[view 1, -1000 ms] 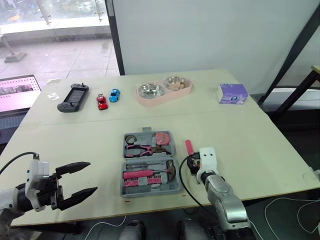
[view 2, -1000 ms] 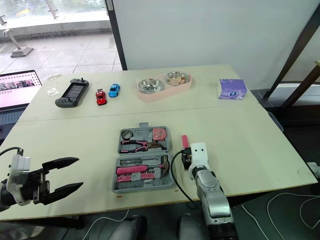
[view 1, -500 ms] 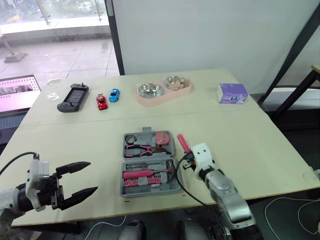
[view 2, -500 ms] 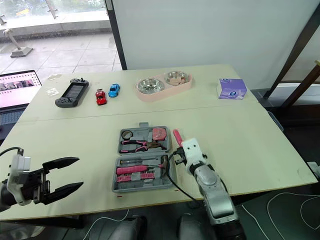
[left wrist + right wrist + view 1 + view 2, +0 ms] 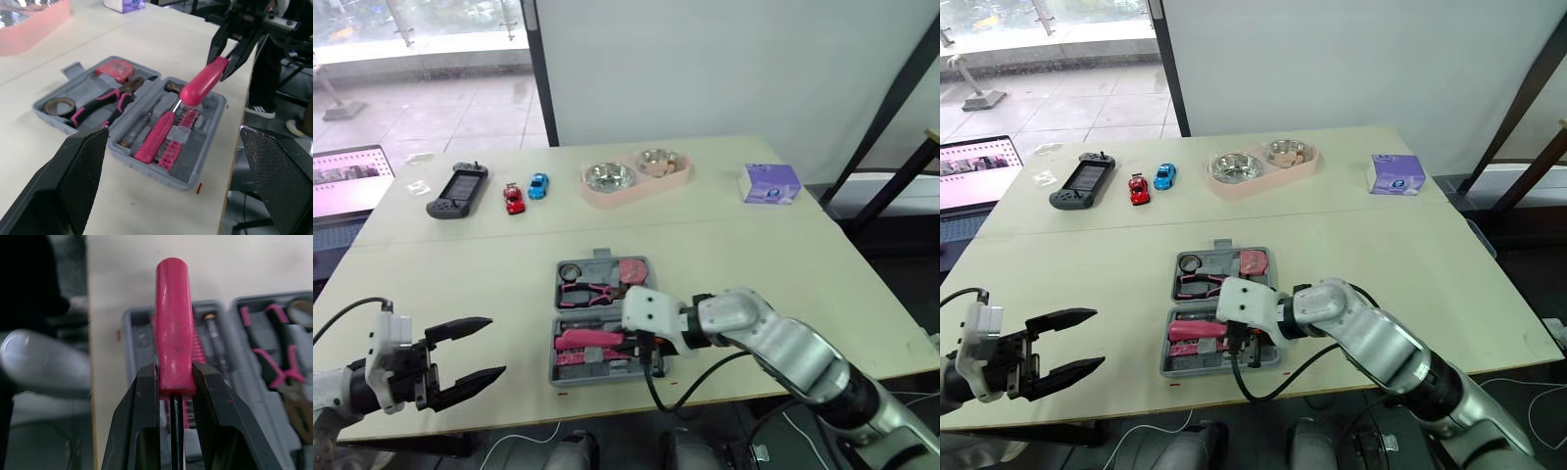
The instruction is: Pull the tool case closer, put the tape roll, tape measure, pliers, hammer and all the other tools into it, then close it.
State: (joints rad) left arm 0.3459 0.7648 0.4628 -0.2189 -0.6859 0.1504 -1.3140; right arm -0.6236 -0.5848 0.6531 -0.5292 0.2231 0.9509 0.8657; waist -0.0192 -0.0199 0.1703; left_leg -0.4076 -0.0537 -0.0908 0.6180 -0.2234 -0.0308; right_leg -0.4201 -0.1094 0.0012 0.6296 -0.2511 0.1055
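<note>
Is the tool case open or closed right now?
Open: the tool case lies spread flat, both halves showing, pliers visible inside.

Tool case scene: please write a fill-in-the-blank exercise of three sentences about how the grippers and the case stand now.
1. The right gripper is shut on the ____ handle of a screwdriver.
2. The tool case below it lies ____, with pliers inside.
3. The left gripper is open and holds ____.
Missing words: pink; open; nothing.
</note>
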